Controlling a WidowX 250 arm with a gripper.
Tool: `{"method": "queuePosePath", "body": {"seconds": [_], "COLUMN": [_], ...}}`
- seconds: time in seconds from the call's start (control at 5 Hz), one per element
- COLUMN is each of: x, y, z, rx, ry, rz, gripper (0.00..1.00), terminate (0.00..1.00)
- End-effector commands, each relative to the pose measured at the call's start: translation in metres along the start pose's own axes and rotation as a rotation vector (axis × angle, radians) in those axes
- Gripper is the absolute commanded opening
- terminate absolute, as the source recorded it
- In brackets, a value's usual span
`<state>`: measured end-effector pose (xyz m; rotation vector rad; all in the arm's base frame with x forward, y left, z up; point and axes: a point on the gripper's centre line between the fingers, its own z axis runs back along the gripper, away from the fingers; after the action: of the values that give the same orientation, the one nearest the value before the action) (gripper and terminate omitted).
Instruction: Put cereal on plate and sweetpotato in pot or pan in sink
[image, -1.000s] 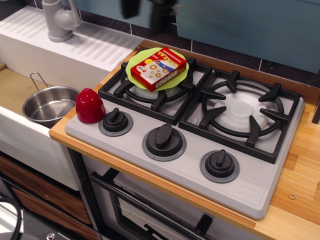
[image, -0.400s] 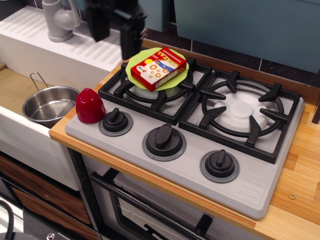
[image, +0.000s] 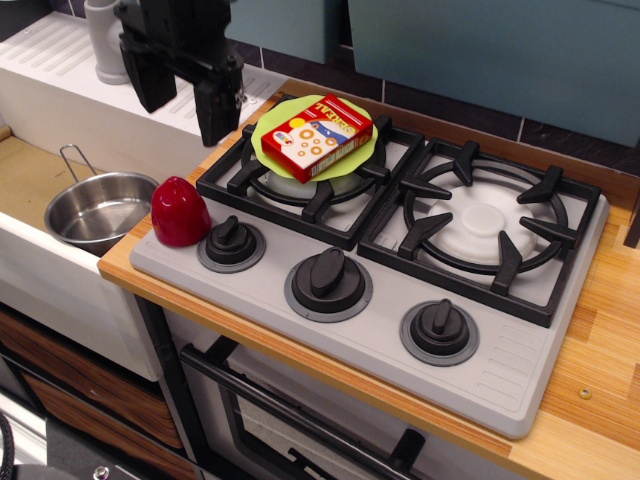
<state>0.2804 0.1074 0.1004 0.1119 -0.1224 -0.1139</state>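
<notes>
Pot (image: 100, 208) sits in the sink (image: 30, 190) at far left, empty. Sweetpotato (image: 179, 211) stands upright just right of it, on the stove's grey top beside the left knob. Claw (image: 183, 98) hangs above w/ jaws spread wide, holding nothing; sweetpotato lies straight below, toward the camera. Cereal (image: 322, 136) already on plate (image: 268, 135), on the left burner. Next, probably: drop down & grip.
</notes>
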Motion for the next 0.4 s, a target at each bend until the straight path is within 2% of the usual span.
{"method": "queuePosePath", "body": {"seconds": [0.0,0.2], "x": [0.0005,-0.0023], "y": [0.0152,0.0196], "z": [0.0076,0.0038], "rx": [0.060,0.059], "ry": [-0.125,-0.133], "rz": [-0.004,0.001], "gripper": [1.00,1.00], "terminate": [0.00,0.00]}}
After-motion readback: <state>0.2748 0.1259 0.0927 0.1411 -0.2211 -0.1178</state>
